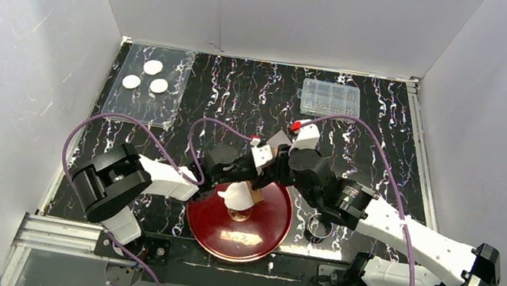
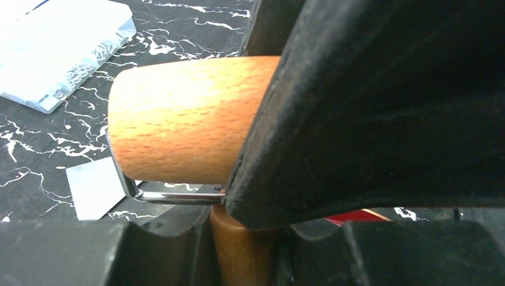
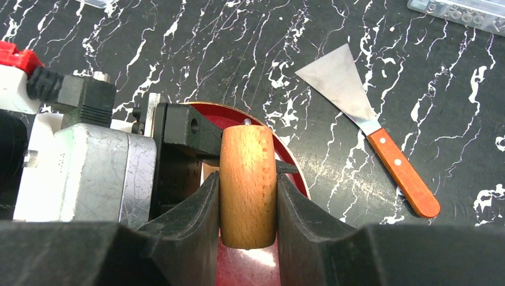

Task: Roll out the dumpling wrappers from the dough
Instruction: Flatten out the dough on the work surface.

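Right gripper [image 3: 247, 187] is clamping a pale wooden roller [image 3: 247, 152], left gripper [image 2: 241, 253] gripping its handle [image 2: 243, 268], likely for steady pressing onto the red plate [image 1: 260, 234] below.

plate [image 1: 267, 237]: dark red | table [image 1: 243, 95]: black, white-veined | wrappers [image 1: 153, 66]: white | roller [image 3: 247, 179]: tan wood
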Tool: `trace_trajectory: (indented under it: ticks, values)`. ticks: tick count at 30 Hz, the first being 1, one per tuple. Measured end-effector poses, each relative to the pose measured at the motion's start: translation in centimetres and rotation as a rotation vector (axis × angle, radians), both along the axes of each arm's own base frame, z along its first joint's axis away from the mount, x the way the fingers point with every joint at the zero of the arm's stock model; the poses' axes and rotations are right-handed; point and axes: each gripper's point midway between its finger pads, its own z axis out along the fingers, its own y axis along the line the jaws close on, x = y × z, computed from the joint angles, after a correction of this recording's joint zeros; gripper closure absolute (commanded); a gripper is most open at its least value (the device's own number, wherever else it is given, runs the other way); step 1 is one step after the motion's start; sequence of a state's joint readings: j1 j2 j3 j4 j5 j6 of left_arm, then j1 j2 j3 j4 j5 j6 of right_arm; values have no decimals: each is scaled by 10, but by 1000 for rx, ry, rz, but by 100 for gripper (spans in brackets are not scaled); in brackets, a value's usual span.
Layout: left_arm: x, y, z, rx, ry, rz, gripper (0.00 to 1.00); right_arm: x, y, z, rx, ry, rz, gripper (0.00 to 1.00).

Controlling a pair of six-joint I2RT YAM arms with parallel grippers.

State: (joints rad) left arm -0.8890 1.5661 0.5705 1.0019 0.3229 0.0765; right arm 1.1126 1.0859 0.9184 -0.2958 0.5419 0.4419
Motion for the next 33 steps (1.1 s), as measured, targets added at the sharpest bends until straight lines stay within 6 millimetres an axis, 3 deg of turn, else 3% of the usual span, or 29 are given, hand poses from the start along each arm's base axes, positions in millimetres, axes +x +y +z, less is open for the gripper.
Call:
trace_trajectory:
  ticks: [9, 19, 24, 33]
  values:
    - [-2, -4, -13, 9, 29, -3, 100, 1, -5, -13, -9, 21, -31, 99]
    - [-4, -1, -43, 36, 122, 64, 100, 7, -8, -45, -41, 88, -107, 99]
    - [-8, 11, -61, 61, 162, 138, 100, 7, -2, -64, -74, 121, -115, 99]
    - [-16, 47, -69, 85, 148, 228, 100, -5, 29, -70, -56, 115, -29, 99]
